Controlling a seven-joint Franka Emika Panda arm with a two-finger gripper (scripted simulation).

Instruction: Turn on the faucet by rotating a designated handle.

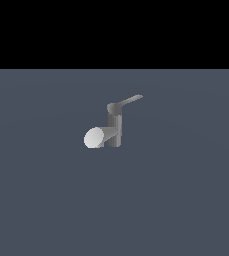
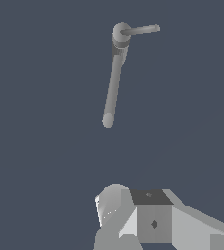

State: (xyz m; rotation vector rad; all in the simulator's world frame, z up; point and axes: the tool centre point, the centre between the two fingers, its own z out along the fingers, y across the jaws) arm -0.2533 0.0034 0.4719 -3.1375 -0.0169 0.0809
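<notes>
The faucet (image 1: pixel 115 127) stands upright near the middle of the flat dark grey-blue surface (image 1: pixel 186 200). Its thick pale spout (image 1: pixel 98 137) comes out low on the post and points toward the exterior view's left, showing its round end face. On top of the post sits a round cap, and from it the handle (image 1: pixel 130 100), a thin flat lever, sticks out toward the exterior view's right, rising a little.

In the wrist view the faucet (image 2: pixel 114 68) appears from above, with the handle (image 2: pixel 142 30) well apart from the hand (image 2: pixel 150 219). Only the hand's grey body is visible there, so I cannot tell if it is released or clenched. It touches nothing.
</notes>
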